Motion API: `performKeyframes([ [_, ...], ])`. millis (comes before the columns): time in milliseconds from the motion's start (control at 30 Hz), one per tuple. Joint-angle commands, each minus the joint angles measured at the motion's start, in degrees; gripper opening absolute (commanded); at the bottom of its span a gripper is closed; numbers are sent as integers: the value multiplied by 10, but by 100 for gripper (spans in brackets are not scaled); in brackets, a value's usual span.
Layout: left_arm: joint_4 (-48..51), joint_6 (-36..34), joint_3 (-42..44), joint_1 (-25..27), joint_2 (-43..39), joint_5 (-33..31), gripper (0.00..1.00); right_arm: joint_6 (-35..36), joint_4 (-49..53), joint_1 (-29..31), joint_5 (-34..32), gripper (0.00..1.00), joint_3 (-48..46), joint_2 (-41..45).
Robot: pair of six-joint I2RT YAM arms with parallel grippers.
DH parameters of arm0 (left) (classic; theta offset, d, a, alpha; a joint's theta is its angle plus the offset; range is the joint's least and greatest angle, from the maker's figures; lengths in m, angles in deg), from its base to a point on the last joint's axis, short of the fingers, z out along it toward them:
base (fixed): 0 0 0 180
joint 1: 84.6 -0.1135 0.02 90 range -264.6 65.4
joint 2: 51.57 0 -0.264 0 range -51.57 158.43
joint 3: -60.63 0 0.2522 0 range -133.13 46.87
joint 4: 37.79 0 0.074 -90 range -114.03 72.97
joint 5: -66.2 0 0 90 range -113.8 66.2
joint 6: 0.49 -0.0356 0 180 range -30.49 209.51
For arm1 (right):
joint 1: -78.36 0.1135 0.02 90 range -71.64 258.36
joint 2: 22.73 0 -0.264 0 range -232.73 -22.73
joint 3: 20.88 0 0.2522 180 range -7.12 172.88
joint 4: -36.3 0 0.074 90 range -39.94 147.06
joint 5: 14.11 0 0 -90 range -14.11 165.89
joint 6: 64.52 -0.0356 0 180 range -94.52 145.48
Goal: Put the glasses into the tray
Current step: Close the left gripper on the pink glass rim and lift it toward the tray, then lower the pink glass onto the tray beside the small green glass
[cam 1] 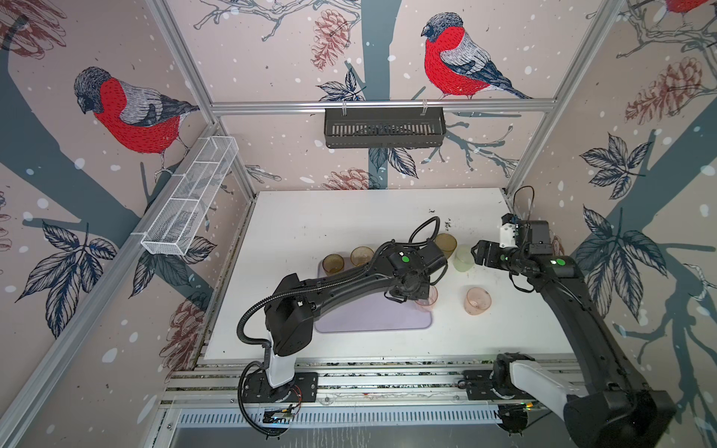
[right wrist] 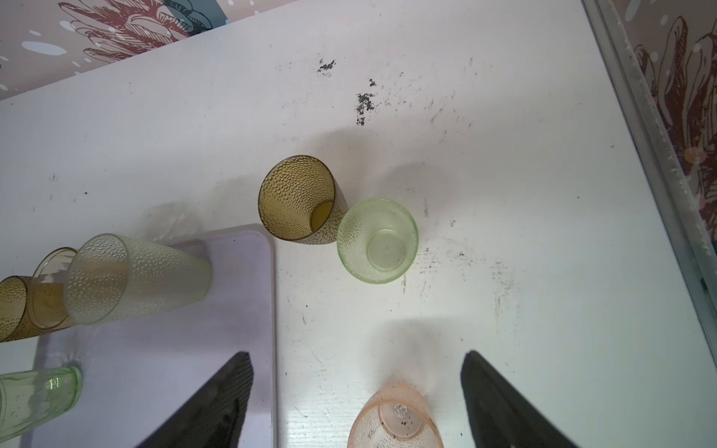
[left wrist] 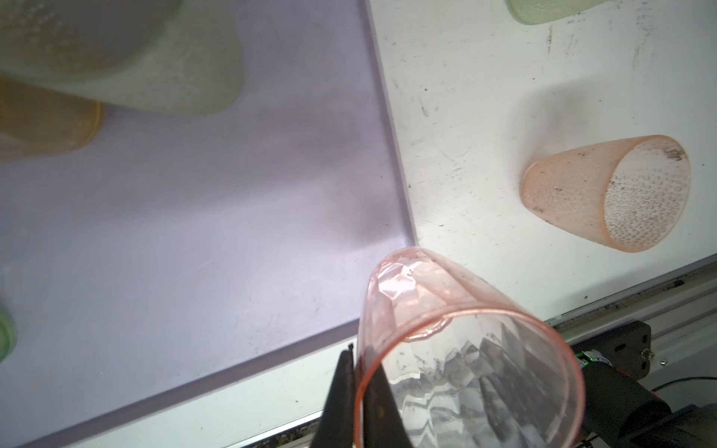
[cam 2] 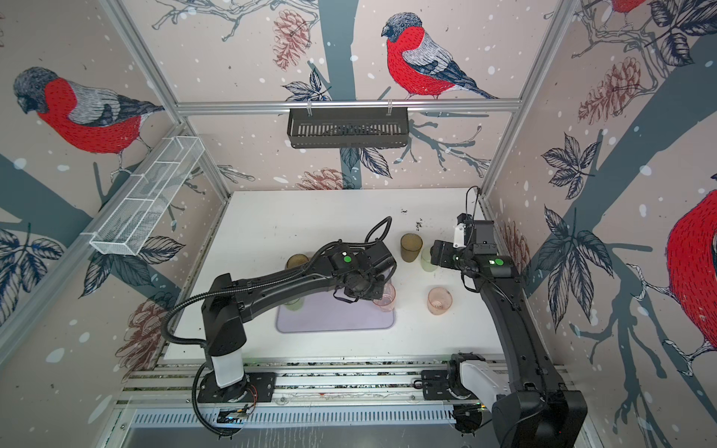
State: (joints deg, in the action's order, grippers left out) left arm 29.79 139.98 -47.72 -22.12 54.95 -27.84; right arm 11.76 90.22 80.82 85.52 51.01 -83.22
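Observation:
My left gripper [left wrist: 359, 357] is shut on the rim of a clear pink glass [left wrist: 465, 349], one finger inside and one outside. The glass [cam 1: 426, 298] hangs at the near right corner of the lilac tray [cam 1: 372, 322]. Several glasses stand along the tray's far side: a tall pale green one [right wrist: 132, 277], an amber one [right wrist: 50, 287] and a brown one [right wrist: 11, 306]. On the table right of the tray stand a brown glass [right wrist: 298, 199], a pale green glass [right wrist: 378, 240] and a dotted pink glass [right wrist: 394, 419]. My right gripper [right wrist: 357, 353] is open above the table, beside the pale green glass [cam 1: 463, 259].
Another green glass [right wrist: 38, 391] stands at the tray's left side. A black slotted basket [cam 1: 384, 128] hangs on the back rail and a white mesh basket [cam 1: 190, 198] on the left wall. The metal frame rail [cam 1: 349, 378] runs along the table's front edge.

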Motion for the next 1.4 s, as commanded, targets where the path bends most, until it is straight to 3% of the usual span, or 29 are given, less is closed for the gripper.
performKeyframes([
  [0,8,44,30,-1,-24,-33,0,-8,-27,17,11,87,-5,7],
  [667,-8,109,201,-51,-139,-96,0,-13,-73,244,-57,97,-23,48],
  [1367,-10,81,245,-131,-158,-127,0,-28,-94,294,-72,100,-42,57],
])
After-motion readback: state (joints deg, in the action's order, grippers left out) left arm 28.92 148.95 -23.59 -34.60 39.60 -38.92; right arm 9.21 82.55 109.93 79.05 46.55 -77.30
